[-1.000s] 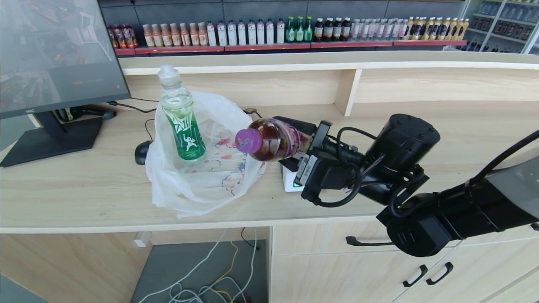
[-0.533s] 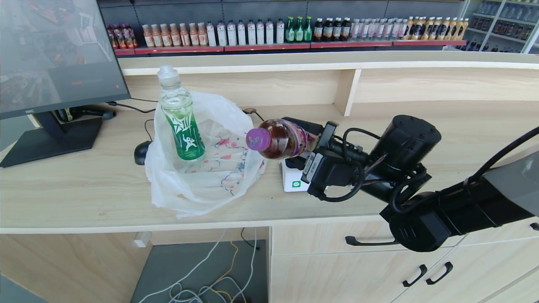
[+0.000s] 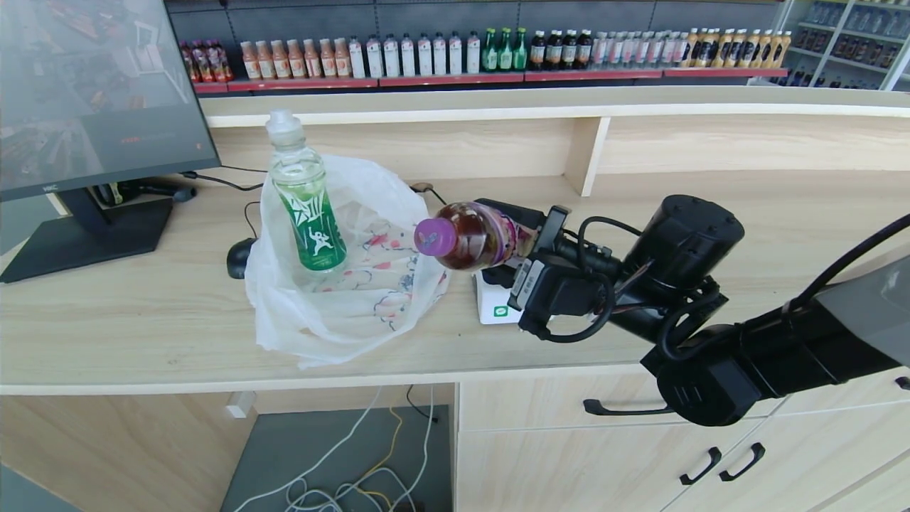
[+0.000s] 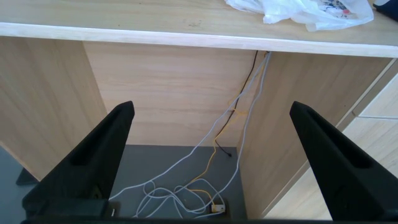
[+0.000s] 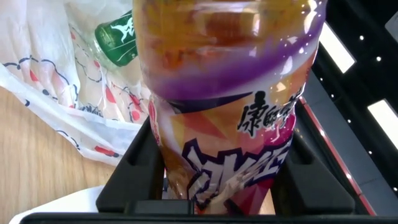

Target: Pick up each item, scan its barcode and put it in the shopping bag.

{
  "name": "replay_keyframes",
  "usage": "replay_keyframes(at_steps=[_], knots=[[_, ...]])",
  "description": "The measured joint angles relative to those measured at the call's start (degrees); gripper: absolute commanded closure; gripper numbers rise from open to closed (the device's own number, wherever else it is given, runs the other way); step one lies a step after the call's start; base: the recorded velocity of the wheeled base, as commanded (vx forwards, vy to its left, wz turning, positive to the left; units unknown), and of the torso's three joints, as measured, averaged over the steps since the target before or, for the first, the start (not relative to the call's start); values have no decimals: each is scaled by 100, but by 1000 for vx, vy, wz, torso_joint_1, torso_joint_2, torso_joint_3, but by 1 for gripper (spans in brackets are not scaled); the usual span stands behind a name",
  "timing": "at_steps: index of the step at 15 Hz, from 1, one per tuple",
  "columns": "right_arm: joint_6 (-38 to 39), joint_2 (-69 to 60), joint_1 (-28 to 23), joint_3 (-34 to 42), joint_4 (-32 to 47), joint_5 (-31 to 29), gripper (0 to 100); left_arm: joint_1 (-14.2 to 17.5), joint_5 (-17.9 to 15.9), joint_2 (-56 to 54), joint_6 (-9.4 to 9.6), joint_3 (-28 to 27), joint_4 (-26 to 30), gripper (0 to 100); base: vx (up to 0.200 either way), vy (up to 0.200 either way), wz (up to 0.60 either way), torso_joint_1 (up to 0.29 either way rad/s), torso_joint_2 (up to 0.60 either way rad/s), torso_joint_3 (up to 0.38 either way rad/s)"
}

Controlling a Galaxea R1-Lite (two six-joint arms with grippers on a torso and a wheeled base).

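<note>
I'm grasping a round, glossy tea bottle (image 3: 466,235) sideways in my right hand (image 3: 525,249), above the wood-grain tabletop (image 3: 142,320) beside the crinkly plastic bag (image 3: 355,302) holding a green bottle (image 3: 307,206). My left hand (image 4: 211,109) is hanging released.

Bright, even light falls from overhead; the pale counter (image 3: 142,320) takes it flat, with only soft, faint shadows around the shopping bag (image 3: 341,299) and a darker band in the recess under the raised ledge at 12 o'clock; the monitor (image 3: 92,92) at 10 o'clock carries a washed reflection of the room; white highlights glint on the purple-capped bottle (image 3: 466,235); the dark ceiling behind it shows bright bars of light; the kneehole (image 3: 334,441) at 6 o'clock sits dimmer; upright lines lean outward near the borders, plainly at 10 and 2 o'clock.
</note>
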Motion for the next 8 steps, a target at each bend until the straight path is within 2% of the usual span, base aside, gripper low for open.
replay_keyframes(at_steps=[8], knots=[[146, -17, 2, -57, -24, -38, 100, 0, 0, 0, 0, 0, 0, 0, 0, 0, 0, 0, 0, 0]])
